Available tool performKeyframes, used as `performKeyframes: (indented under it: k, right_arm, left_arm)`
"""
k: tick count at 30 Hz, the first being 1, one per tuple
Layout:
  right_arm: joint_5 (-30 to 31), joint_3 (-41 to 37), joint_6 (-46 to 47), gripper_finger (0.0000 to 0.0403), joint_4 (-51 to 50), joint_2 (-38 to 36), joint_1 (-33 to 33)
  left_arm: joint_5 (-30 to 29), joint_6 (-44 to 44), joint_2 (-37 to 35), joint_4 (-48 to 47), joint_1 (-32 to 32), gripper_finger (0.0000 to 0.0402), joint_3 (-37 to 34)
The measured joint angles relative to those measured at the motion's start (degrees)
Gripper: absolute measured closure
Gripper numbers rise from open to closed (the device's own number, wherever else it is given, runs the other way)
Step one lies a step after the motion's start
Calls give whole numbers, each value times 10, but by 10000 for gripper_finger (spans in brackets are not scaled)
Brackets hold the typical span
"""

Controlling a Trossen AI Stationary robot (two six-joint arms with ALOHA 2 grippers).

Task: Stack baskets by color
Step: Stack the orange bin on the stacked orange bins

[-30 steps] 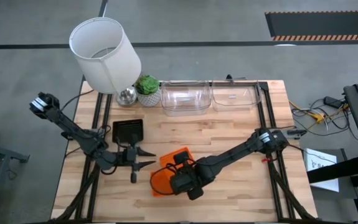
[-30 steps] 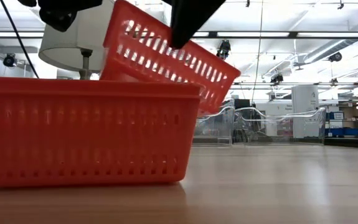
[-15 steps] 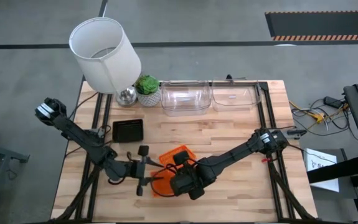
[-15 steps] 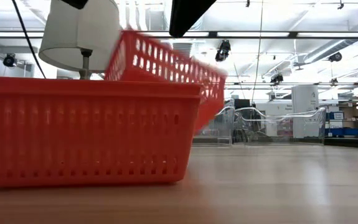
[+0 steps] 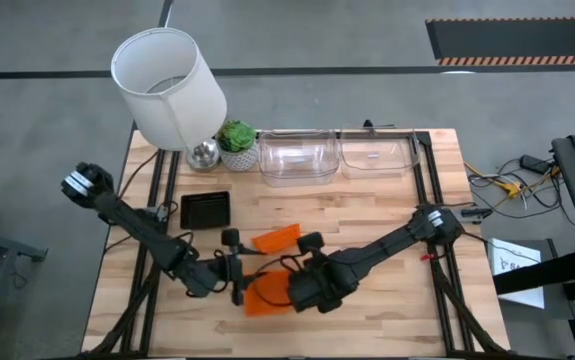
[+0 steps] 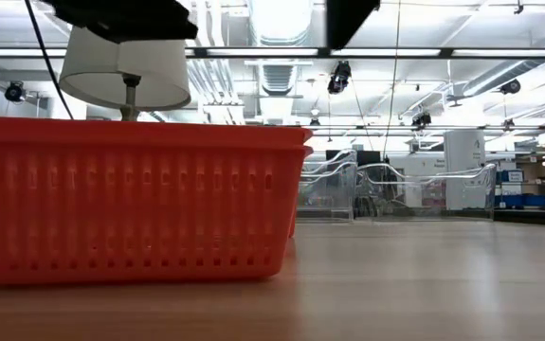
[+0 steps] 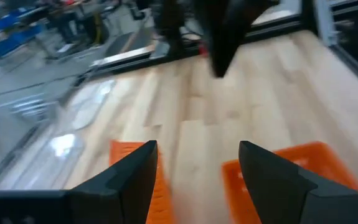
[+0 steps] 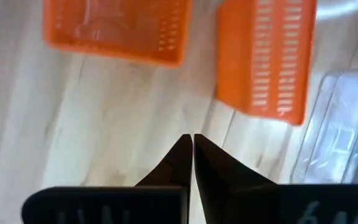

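From above, two red-orange baskets lie low and centre in the frame: one point(image 5: 276, 239) between the arms, the other point(image 5: 265, 295) just below it. The low view shows only the nearer one point(image 6: 135, 199) filling its left half, hiding the other.

The left gripper point(image 5: 235, 266) sits beside them with its jaws spread wide and empty; its wrist view shows orange on either side of its fingers point(image 7: 132, 177). The right gripper point(image 8: 188, 152) hovers with its jaws pressed together on nothing.

A black basket point(image 5: 206, 209) lies at mid-left, and two clear baskets point(image 5: 297, 155) point(image 5: 377, 152) along the top edge. Bare wood stays free at right.
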Motion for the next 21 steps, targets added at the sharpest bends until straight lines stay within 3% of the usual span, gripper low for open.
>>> performKeyframes:
  k: [5, 10, 21]
  right_arm:
    - [-9, -62, 46, 394, 11, -52, 24]
    - [-4, -177, 92, 394, 83, -145, 43]
    - [-5, -481, 113, 394, 338, -338, 55]
  left_arm:
    - [14, -20, -22, -5, 53, 194, -4]
    - [167, -39, -26, -16, 143, 211, -3]
    - [376, -109, -23, -56, 283, 224, -3]
